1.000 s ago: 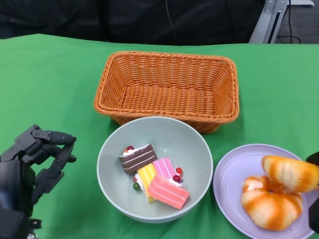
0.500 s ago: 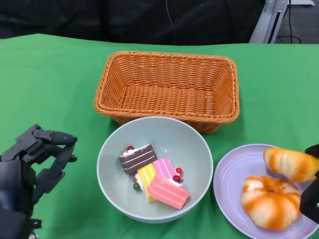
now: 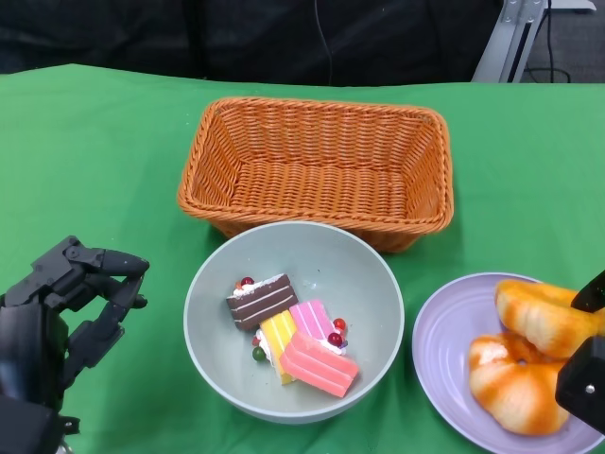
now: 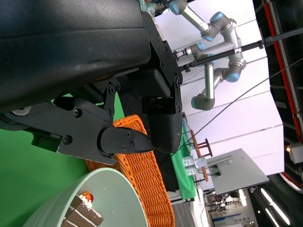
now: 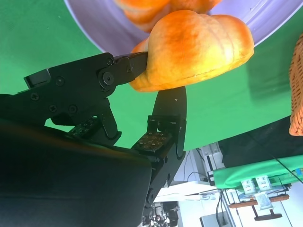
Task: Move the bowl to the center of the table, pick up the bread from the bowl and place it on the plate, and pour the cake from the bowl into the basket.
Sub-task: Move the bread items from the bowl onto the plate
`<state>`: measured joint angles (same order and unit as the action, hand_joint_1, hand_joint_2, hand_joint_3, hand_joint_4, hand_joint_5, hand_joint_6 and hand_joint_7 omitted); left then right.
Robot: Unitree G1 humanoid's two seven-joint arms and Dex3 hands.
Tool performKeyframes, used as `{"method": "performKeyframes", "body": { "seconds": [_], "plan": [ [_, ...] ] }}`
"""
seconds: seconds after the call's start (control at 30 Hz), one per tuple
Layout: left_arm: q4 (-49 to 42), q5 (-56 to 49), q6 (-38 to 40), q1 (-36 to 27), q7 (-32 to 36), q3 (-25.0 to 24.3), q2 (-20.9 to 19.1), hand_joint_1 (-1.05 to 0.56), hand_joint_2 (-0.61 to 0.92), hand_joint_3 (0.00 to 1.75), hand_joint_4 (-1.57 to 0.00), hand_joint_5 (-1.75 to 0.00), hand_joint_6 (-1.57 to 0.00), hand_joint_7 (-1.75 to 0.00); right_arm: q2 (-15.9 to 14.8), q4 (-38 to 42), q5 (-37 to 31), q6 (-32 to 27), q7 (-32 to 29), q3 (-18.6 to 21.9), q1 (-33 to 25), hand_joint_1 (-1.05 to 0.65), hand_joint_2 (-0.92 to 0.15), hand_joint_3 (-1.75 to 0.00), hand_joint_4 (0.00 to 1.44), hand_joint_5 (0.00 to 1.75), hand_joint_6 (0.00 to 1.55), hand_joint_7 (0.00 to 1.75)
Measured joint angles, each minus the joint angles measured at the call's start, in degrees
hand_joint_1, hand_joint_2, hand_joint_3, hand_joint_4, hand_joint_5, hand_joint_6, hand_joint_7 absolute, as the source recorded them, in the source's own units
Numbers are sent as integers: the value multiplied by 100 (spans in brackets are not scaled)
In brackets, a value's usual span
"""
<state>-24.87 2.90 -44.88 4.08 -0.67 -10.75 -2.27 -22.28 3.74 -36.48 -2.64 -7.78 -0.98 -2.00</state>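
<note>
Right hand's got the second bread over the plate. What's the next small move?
Probably lower it slightly and let go. The right hand pinches the bread directly over the plate, against the other bread lying there. The bowl holds only cake, so pouring into the basket comes after.

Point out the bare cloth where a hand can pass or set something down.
Free: the green cloth left of the basket and bowl, above the left hand; also right of the basket, above the plate. Crowded: basket, bowl and plate sit close together.
</note>
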Motion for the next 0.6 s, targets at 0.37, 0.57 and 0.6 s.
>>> {"method": "performKeyframes", "body": {
  "seconds": [0.37,0.57,0.6],
  "plan": [
    [-5,-11,-1,0,2,-1,0,-20,92,27,-79,-139,-85,-99,-41,-333,-153,-46,-32,-194,-38,-24,-89,0,82,105,93,10],
    [-7,-6,-4,0,1,-1,0,-20,92,27,-80,-139,-85,-99,-62,-1115,-382,-397,327,-200,-322,-36,-88,0,90,17,68,0],
    [-7,-6,-4,1,1,-1,0,-20,92,27,-80,-139,-85,-99,-74,-1251,-494,-503,422,-207,-358,-39,-88,0,87,13,65,0]
  ]
}}
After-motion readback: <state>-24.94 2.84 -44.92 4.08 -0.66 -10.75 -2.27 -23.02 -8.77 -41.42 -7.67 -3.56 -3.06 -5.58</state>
